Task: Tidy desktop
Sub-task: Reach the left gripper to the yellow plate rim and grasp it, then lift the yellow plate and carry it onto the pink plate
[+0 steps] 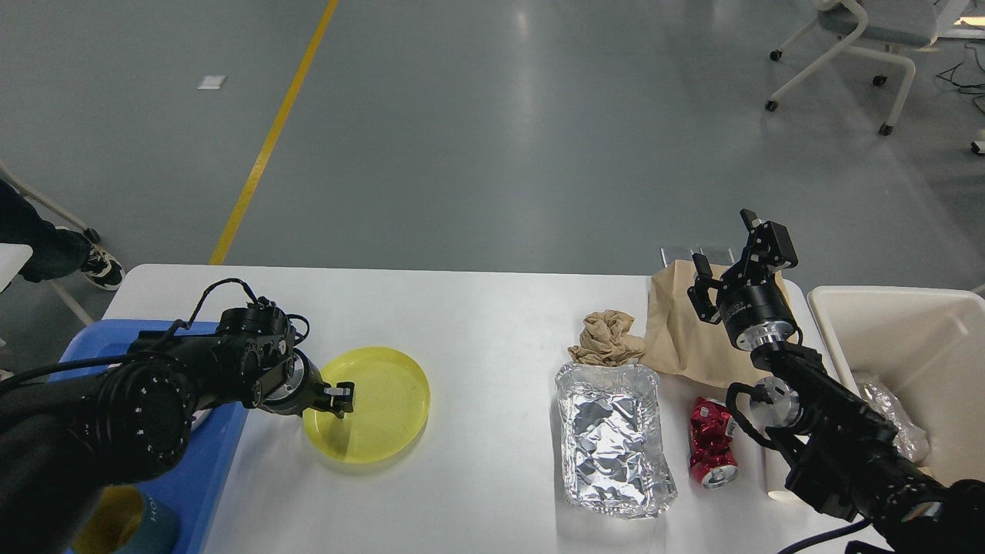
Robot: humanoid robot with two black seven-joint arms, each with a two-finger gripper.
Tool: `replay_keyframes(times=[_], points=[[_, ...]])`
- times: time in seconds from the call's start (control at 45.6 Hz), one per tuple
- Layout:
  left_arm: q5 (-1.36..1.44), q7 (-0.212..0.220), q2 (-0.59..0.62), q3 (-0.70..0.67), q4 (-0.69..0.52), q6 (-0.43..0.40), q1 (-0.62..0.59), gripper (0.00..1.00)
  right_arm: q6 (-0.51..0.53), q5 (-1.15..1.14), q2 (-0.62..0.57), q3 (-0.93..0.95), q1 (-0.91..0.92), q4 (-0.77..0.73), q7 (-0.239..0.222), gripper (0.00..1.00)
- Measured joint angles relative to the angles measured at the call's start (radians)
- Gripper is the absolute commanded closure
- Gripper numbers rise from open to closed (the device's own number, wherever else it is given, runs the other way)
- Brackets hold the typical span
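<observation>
Desktop: large white tabletop with rounded corners, filling the lower half of the head view, grey floor beyond its far edge.

Left gripper: low over the desktop's left part, at the left rim of a yellow translucent plate. The fingers appear to be pinching the plate's near-left rim; the plate looks slightly lifted on that side, though this is hard to confirm. Left arm reaches across a blue tray that sits at the desktop's left edge. A cup with a yellow interior shows at the bottom left, partly hidden behind the arm.

Right gripper: raised above the far right of the desktop, fingers spread apart, holding nothing. It hangs over a brown paper bag lying flat there.

Other items, right half of the desktop:
- crumpled brown paper wad, touching the bag's left edge;
- crumpled foil tray, just in front of the wad;
- crushed red can, lying on its side between the foil tray and the right arm.

Cream-white bin: just off the desktop's right end, with some clear crumpled plastic inside.

Wheeled chair: far right on the floor, well apart from the desktop.
</observation>
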Motion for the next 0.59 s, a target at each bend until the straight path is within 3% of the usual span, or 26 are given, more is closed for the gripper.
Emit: replay_keyframes(times=[0.066, 0.175, 0.285, 0.416, 0.592], points=[[0.000, 0.000, 0.002, -0.016, 0.000, -0.006, 0.002, 0.62, 0.000, 0.000, 0.000, 0.000, 0.000, 0.000, 0.000, 0.00], [-0.002, 0.010, 0.006, -0.029, -0.002, -0.012, 0.003, 0.86, 0.000, 0.000, 0.000, 0.000, 0.000, 0.000, 0.000, 0.00], [-0.002, 0.045, 0.013, -0.032, -0.002, -0.048, 0.002, 0.99, 0.000, 0.000, 0.000, 0.000, 0.000, 0.000, 0.000, 0.00], [-0.001, 0.067, 0.021, -0.034, -0.002, -0.114, 0.000, 1.00, 0.000, 0.000, 0.000, 0.000, 0.000, 0.000, 0.000, 0.00], [-0.001, 0.069, 0.030, -0.034, -0.001, -0.129, -0.004, 1.00, 0.000, 0.000, 0.000, 0.000, 0.000, 0.000, 0.000, 0.00]])
